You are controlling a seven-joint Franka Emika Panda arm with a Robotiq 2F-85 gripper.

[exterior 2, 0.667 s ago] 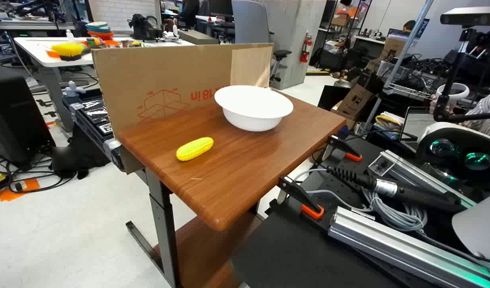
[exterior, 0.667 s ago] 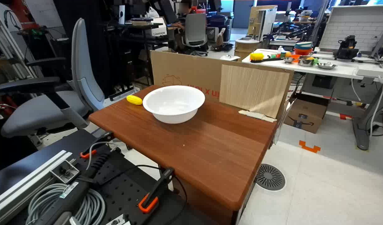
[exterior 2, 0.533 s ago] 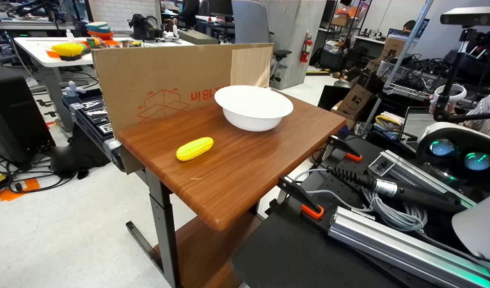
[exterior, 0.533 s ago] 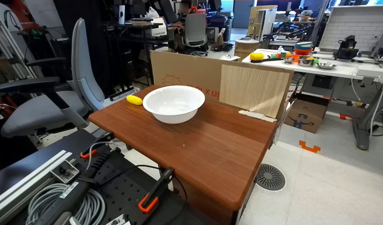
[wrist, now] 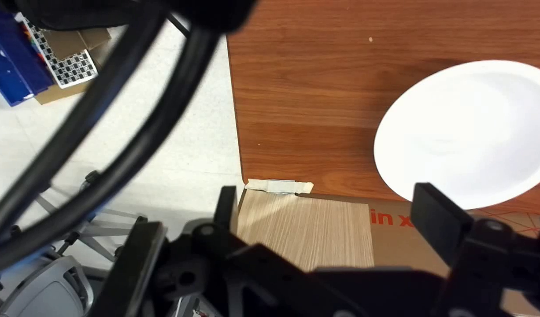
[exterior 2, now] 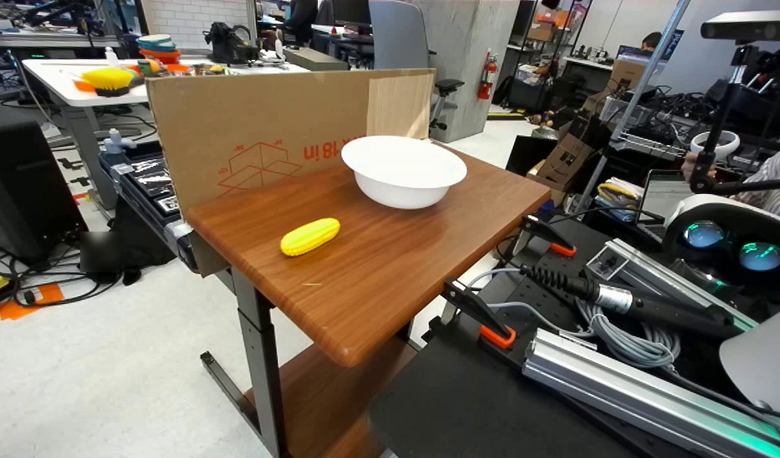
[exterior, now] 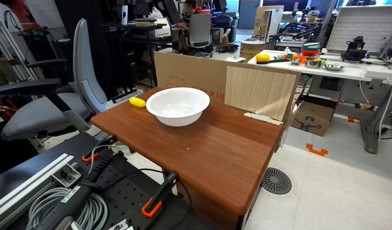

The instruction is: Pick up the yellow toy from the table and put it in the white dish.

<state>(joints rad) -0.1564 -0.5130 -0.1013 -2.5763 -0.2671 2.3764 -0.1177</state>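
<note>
Wrist view: tool [wrist: 331, 209] spread wide, holding nothing
Toy [exterior 2: 310, 237]: on tabletop [exterior 2: 377, 273], left of bowl [exterior 2: 403, 191] in both exterior views
Bowl: upright

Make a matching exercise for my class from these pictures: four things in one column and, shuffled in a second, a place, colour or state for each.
Things:
1. yellow toy
2. dish
3. gripper
4. cardboard panel

Descriptions:
A. standing upright along one edge of the table
B. jaws apart
C. lying on the tabletop, outside the dish
D. plain white

Right pairs: 1-C; 2-D; 3-B; 4-A
</note>
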